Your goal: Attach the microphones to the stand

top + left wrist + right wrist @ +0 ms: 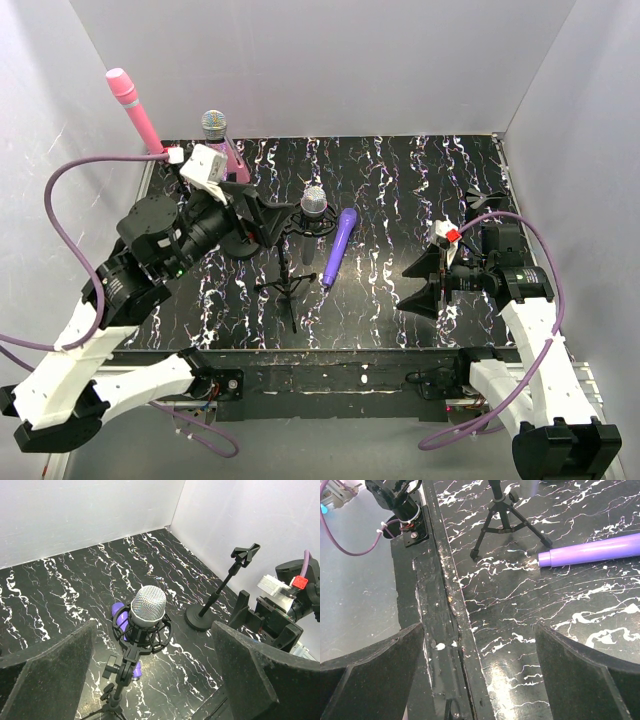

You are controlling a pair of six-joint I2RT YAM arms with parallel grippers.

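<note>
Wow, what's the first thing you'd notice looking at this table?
Probably the pink microphone sticking up tilted at the far left corner, with the glittery purple microphone right beside it. In the middle, the silver-grey microphone sits in a black tripod stand, and the plain purple microphone lies flat on the black marbled table next to it.

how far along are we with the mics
Done: silver-grey microphone sits in the tripod's shock mount; pink microphone and glittery microphone stand upright, mounts hidden. In hand: nothing, left gripper and right gripper open. Left: plain purple microphone lies on the table; clip stand empty.
</note>
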